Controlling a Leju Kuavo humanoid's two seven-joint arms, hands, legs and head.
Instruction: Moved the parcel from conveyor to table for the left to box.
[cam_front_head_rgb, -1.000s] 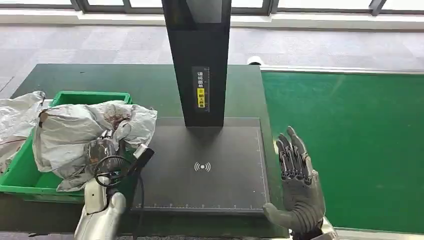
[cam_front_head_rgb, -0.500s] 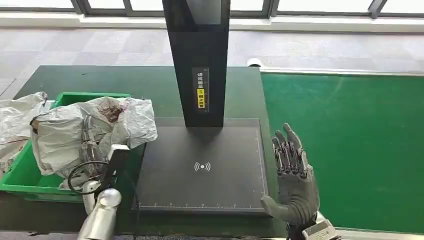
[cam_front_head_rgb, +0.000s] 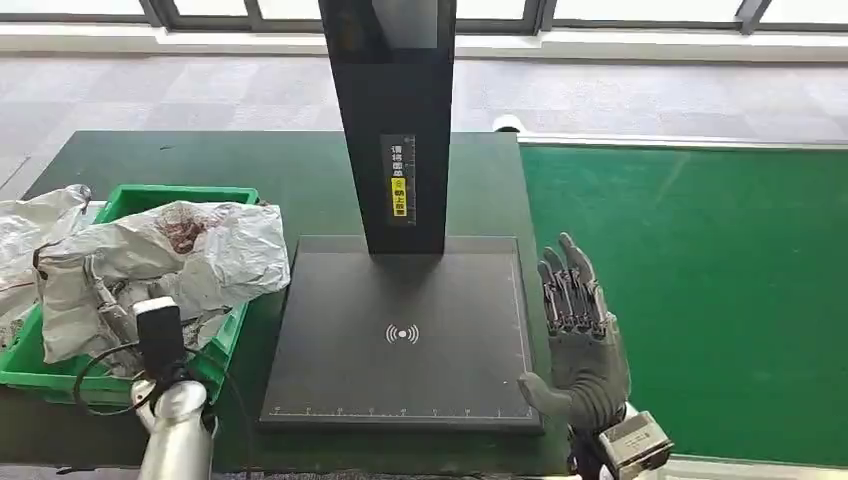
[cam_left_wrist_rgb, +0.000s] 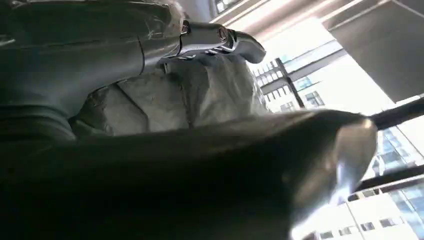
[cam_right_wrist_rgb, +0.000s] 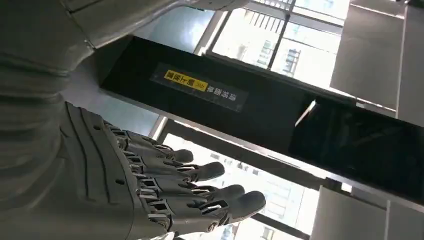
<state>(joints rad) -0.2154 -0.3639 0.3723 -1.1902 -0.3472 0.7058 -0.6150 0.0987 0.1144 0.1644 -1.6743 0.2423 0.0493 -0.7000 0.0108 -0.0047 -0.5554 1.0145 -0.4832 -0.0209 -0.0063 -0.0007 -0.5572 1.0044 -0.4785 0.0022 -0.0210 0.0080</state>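
The parcel (cam_front_head_rgb: 205, 250), a crumpled grey-white plastic bag, lies across the green box (cam_front_head_rgb: 180, 192) at the left of the table. My left hand (cam_front_head_rgb: 108, 300) lies over the parcel's near side and grips it. In the left wrist view the parcel (cam_left_wrist_rgb: 200, 95) sits between a finger (cam_left_wrist_rgb: 215, 40) and the thick thumb. My right hand (cam_front_head_rgb: 580, 340) stands upright at the right edge of the black scanner plate (cam_front_head_rgb: 400, 300), fingers straight and apart, holding nothing. In the right wrist view, that hand (cam_right_wrist_rgb: 150, 185) is also empty.
A black scanner column (cam_front_head_rgb: 395, 120) rises from the back of the plate. The green conveyor belt (cam_front_head_rgb: 700, 300) runs along the right. Another crumpled bag (cam_front_head_rgb: 30, 225) lies left of the box. A cable loops around my left wrist (cam_front_head_rgb: 160, 340).
My left arm has swung to the left, carrying the parcel further over the green box. My right hand has shifted slightly left and stayed open.
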